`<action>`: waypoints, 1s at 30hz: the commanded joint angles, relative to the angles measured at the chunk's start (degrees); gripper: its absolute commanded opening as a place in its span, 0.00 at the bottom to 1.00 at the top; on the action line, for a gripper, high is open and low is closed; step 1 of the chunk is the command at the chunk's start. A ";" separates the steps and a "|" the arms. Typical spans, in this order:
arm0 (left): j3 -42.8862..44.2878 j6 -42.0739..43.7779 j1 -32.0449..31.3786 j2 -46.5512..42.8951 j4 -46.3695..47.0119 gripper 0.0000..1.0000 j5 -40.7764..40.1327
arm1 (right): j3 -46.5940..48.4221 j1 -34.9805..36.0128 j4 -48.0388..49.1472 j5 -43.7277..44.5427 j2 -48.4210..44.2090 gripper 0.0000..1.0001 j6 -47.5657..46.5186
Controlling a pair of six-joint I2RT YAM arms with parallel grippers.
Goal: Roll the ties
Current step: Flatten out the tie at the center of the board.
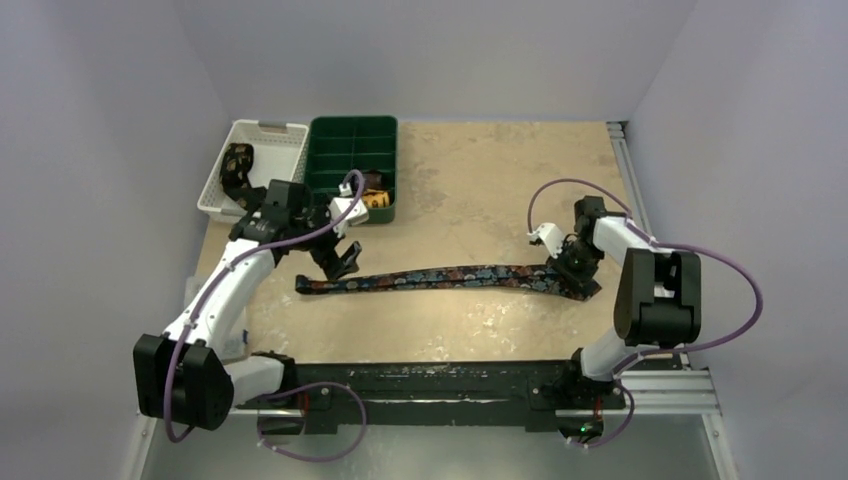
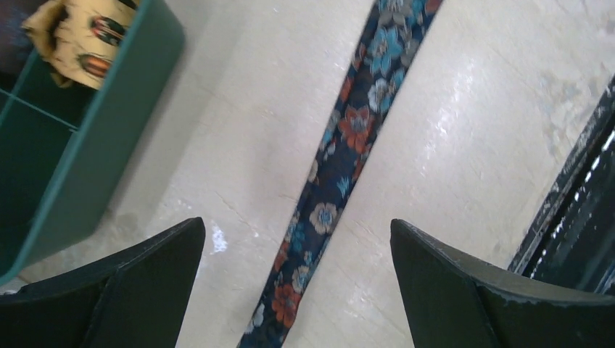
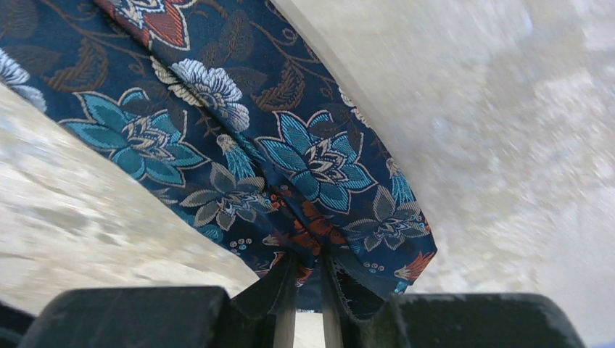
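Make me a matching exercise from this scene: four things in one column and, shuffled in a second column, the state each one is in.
Column one
1. left gripper
2. right gripper
3. green tray
4. white basket

Column two
A. holds a dark tie
B. pinches the wide end of the navy tie
C. open over the navy tie's narrow part
D. has a yellow tie in one compartment

Pairs: 1-C, 2-B, 3-D, 4-A
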 commanded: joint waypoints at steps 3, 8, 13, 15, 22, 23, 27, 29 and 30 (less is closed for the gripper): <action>-3.70 19.85 -0.46 2.31 -6.96 1.00 4.05 | -4.10 -4.74 13.54 10.49 0.98 0.15 -15.08; -5.06 31.00 -1.75 7.68 -11.14 1.00 -0.18 | -2.46 -5.02 15.54 9.84 -0.16 0.15 -21.92; -2.49 26.81 -4.39 12.34 -8.89 0.94 -2.93 | 2.31 -6.19 6.70 3.44 -2.46 0.18 -23.85; -1.58 25.11 -4.42 13.08 -8.21 0.93 -2.69 | 8.97 -7.33 -2.21 -1.18 -2.14 0.24 -23.51; -1.44 22.55 -4.48 13.13 -5.89 0.93 -3.44 | 22.92 -8.28 -12.26 -7.75 4.67 0.36 -14.24; -1.33 22.33 -4.43 13.11 -5.96 0.93 -3.54 | 24.20 -8.29 -12.36 -7.92 6.47 0.36 -13.31; -1.03 21.85 -4.48 12.46 -6.81 0.93 -3.88 | 26.98 -8.28 -13.69 -8.25 11.91 0.42 -13.32; -0.95 21.72 -4.47 12.33 -7.14 0.93 -4.10 | 26.92 -8.25 -14.20 -7.23 12.96 0.50 -14.10; -0.99 21.53 -4.55 12.35 -7.05 0.93 -4.27 | 26.86 -8.26 -14.34 -6.55 13.49 0.51 -14.24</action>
